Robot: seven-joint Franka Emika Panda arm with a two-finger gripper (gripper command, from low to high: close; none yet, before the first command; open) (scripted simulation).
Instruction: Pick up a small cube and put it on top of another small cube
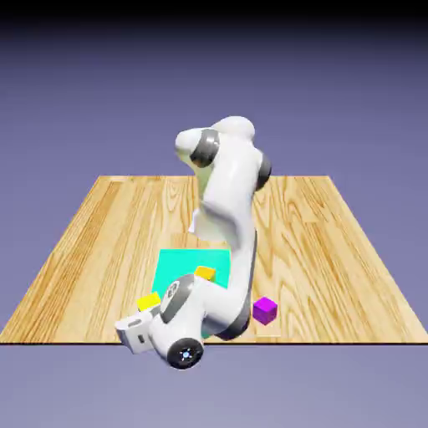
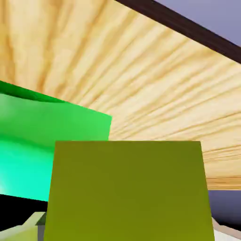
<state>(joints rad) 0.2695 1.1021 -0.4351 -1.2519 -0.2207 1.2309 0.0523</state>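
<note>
Presently the gripper (image 1: 144, 322) is sitting low at the bottom left of the exterior view, near the table (image 1: 334, 251) front edge, with its jaws closed narrow on the yellow cube (image 2: 127, 188), which is filling the lower middle of the hand view between the fingers. In the exterior view the same cube is showing as a small yellow block at the hand, left of the teal slab (image 1: 188, 263). An orange cube (image 1: 206, 272) is resting on that slab, and a purple cube (image 1: 265, 310) is lying well apart toward the lower right. The yellow cube is looking rigid, flat-faced and light, so it is probably taking a firm pinch without deforming; the smooth faces are suggesting some risk of slipping or twisting if the hold is off-centre. Opposite flat sides, taken square and near mid-height, are appearing the soundest place to hold. Whether it is already clearing the table cannot be told.
</note>
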